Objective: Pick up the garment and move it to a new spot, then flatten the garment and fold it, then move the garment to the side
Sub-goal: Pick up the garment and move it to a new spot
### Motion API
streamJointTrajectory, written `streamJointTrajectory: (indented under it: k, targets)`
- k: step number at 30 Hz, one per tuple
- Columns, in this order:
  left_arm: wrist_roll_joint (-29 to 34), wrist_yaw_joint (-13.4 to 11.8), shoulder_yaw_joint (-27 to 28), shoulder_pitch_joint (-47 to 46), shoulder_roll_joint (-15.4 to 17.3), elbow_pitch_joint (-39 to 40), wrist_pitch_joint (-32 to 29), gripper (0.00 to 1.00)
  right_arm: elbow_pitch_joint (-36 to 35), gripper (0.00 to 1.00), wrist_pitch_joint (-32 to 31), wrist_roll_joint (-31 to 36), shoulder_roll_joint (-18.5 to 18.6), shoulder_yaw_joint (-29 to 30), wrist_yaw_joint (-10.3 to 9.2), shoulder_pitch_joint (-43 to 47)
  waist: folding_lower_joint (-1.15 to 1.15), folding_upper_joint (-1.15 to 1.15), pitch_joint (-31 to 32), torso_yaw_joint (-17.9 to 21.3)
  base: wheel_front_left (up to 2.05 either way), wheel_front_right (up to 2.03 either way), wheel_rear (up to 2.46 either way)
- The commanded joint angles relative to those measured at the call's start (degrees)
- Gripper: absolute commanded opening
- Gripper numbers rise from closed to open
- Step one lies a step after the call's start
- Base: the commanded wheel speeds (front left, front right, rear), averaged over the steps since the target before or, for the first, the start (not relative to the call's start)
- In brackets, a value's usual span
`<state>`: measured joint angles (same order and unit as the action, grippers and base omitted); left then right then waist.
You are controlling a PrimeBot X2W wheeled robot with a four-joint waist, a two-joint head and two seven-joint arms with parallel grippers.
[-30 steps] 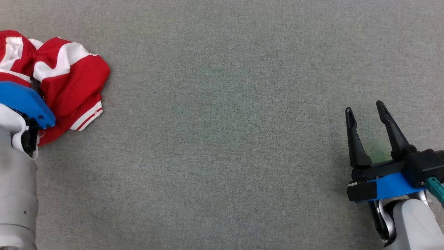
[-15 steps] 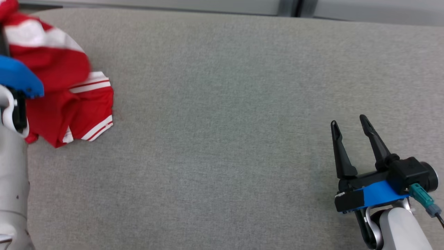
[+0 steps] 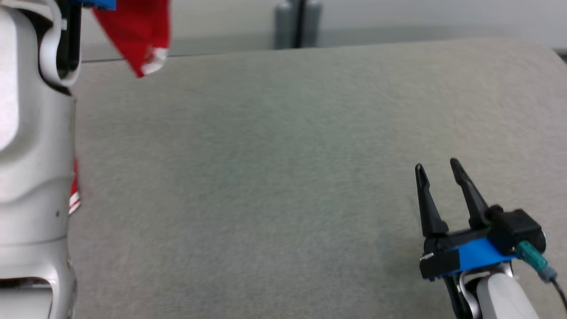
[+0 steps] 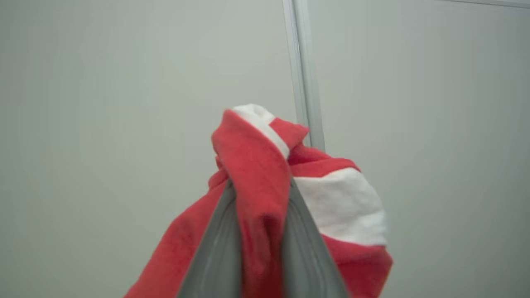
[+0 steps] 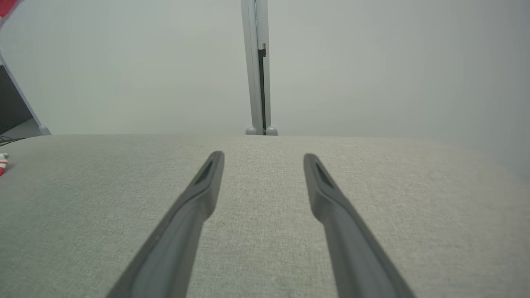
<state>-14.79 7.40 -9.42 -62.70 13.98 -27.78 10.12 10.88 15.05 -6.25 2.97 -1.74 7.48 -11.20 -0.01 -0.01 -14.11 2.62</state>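
The garment is red cloth with white bands. In the left wrist view my left gripper is shut on a bunched fold of it, and cloth hangs down both sides of the fingers. In the head view my pale left forearm rises at the left edge. A red corner of the garment dangles by it above the table's far edge, and a small red and white tip shows lower down behind the forearm. My right gripper hovers low over the table at the lower right, open with nothing between its fingers.
The table is covered in grey fabric, with a rounded far right corner. Behind its far edge stands a grey post against a pale wall. A dark panel shows at the far left of the right wrist view.
My left gripper has shut on the garment and lifted it off the table, so most of it now hangs in the air. The head camera has tilted up. The right gripper stays open.
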Motion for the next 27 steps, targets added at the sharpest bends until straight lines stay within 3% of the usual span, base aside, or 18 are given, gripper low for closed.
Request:
streamJointTrajectory:
  k: [1,9,24,25,26,27]
  targets:
    - [-0.7,0.0,-1.5,-0.5,-0.4,3.1,-1.2,0.00,-0.1,1.00,0.2,-0.9,0.0,0.1,0.03,0.7,0.01,0.01,1.9,3.7,0.00,0.00,0.00]
    - [-5.3,0.0,-10.4,3.9,-4.2,9.2,-4.9,0.00,-0.1,1.00,0.2,-3.6,-0.1,0.1,0.03,1.1,0.01,0.01,1.7,10.2,0.00,0.00,0.00]
    - [-8.2,-0.9,-20.2,27.5,-9.1,-3.5,0.0,0.00,0.1,1.00,0.2,-4.9,0.0,-1.1,0.03,0.3,0.01,0.01,0.7,12.0,0.00,0.00,0.00]
    - [-7.9,-1.1,-21.1,28.5,-9.3,-4.7,0.5,0.08,0.2,1.00,0.2,-4.7,-0.1,-1.0,0.03,0.2,0.01,0.01,0.7,11.6,0.00,0.00,0.00]
    - [-8.1,-1.1,-22.0,29.7,-9.6,-6.0,0.8,0.38,0.2,1.00,0.2,-4.6,-0.1,-0.9,0.03,0.2,0.01,0.01,0.7,11.3,0.00,0.00,0.00]
    - [-8.6,-0.9,-22.7,30.7,-10.0,-7.1,1.3,0.93,0.4,1.00,0.2,-4.5,0.0,-0.7,0.03,0.2,0.01,0.01,0.8,10.8,0.00,0.00,0.00]
